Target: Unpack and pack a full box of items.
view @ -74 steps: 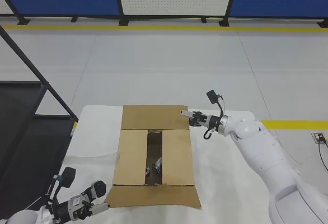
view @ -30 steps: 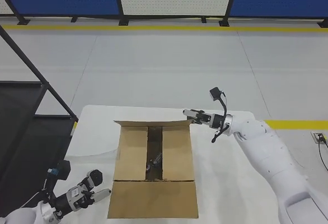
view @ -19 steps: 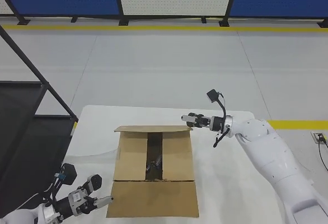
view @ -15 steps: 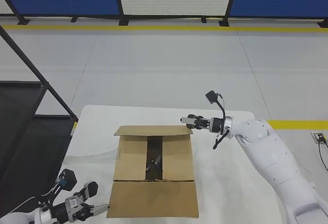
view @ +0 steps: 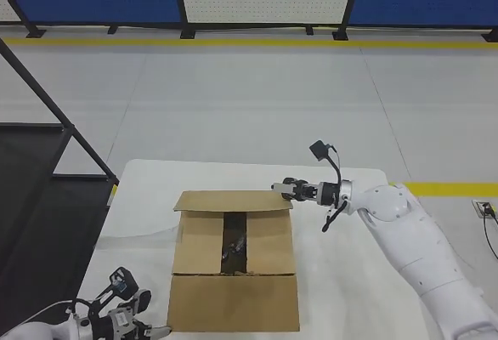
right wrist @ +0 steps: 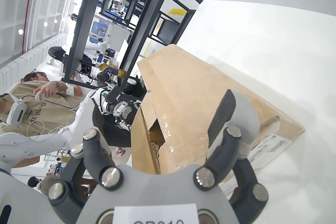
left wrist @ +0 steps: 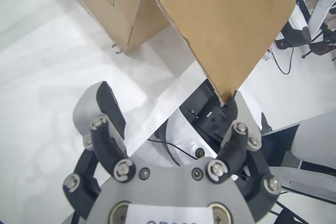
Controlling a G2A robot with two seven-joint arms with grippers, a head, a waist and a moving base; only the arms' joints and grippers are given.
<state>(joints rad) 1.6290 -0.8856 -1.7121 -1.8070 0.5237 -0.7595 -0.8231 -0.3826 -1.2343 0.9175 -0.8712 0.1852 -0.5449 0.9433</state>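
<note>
A cardboard box (view: 200, 242) stands in the middle of the white table (view: 147, 195). Its two side flaps lie shut, and small items (view: 234, 245) show in the gap between them. The far flap (view: 232, 201) leans inward. My right gripper (view: 280, 187) is open at that flap's right corner; the flap (right wrist: 183, 93) stands between its fingers (right wrist: 223, 114). The near flap (view: 234, 302) sticks out toward me. My left gripper (left wrist: 170, 107) is open below the near flap's corner (left wrist: 223, 12), which touches one finger (left wrist: 231, 107). From above, the left gripper (view: 147, 330) is at the table's near edge.
A black metal rack (view: 28, 170) stands off the table's left side. Bare table lies to the left and right of the box. A shipping label (right wrist: 270, 146) is on the box's right side.
The far flap, lying flat outward before, has been lifted and now leans in over the box. My right gripper followed it inward. My left gripper dropped back toward the near table edge.
</note>
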